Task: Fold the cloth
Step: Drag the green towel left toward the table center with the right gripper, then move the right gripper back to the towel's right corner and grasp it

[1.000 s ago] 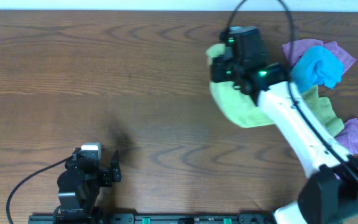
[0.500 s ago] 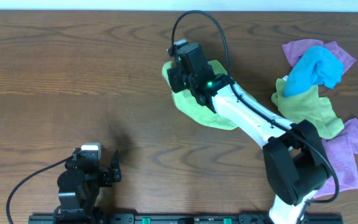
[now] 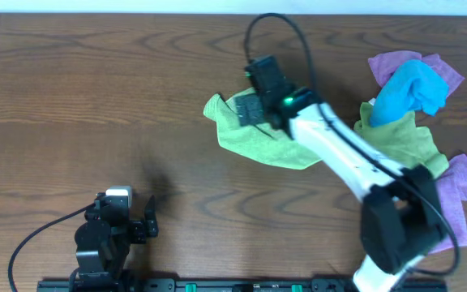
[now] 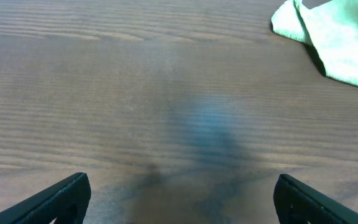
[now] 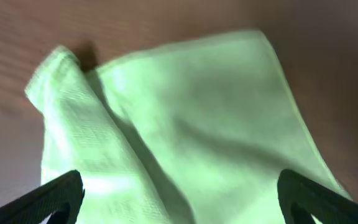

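Overhead, the light green cloth (image 3: 258,139) lies rumpled on the desk (image 3: 96,97) just above the frame's centre, with one corner curled over at its upper left. The right pincer (image 3: 253,108) hovers over the cloth's upper edge. In the right wrist view its fingers (image 5: 55,196) sit wide apart at the lower corners, with the cloth lying below them, so it grips nothing. The left pincer (image 4: 182,186) is likewise spread and empty at the lower left of the overhead frame, well apart from the cloth, which shows only at the upper right of its own view.

The cloth looks like thin, soft towelling: light, limp, not fragile, and likely to bunch rather than hold a crease. A pinch at a free corner or hem seems the best hold, once the curled corner is flattened. A pile of other cloths (image 3: 412,122), blue, purple and olive, sits at the right, near but apart. The right arm (image 3: 339,154) reaches across beside it and could drag one along.
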`<move>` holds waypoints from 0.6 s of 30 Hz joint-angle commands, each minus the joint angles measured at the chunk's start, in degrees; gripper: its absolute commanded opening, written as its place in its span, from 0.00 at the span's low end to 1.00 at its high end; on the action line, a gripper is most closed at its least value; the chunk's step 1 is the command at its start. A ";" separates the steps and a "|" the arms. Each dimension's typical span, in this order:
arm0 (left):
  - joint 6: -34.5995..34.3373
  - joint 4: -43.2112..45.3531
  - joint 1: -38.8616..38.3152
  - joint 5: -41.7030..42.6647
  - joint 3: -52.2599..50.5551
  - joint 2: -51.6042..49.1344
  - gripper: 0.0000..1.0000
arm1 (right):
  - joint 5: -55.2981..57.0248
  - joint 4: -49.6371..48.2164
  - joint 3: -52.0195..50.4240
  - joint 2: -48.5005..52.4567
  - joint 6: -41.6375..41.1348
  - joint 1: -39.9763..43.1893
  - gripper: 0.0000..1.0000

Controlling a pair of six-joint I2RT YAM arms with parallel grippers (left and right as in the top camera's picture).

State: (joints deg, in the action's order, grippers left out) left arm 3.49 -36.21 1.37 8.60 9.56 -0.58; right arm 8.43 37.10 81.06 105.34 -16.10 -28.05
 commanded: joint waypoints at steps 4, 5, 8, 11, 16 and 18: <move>0.83 0.00 -0.22 -0.17 -0.35 0.37 0.95 | -13.22 13.42 1.51 -7.82 -3.82 11.82 0.99; 0.83 0.00 -0.22 -0.17 -0.35 0.37 0.95 | -15.30 15.54 1.42 -8.20 -3.82 13.88 0.99; 0.83 0.00 -0.22 -0.17 -0.35 0.37 0.95 | -22.51 20.46 0.24 -8.37 -3.76 20.35 0.99; 0.81 0.00 -0.22 -0.17 -0.35 0.37 0.95 | -27.50 21.22 -2.45 -8.37 -3.52 25.03 0.99; 0.83 0.00 -0.22 -0.17 -0.35 0.37 0.95 | -28.81 19.15 -7.67 -8.37 -3.10 28.59 0.99; 0.83 0.00 -0.22 -0.17 -0.35 0.37 0.95 | -28.74 17.51 -10.10 -8.37 -3.13 28.98 0.99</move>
State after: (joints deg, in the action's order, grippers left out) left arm 3.49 -36.16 1.37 8.60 9.56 -0.58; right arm -17.52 55.57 73.49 97.01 -18.90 0.38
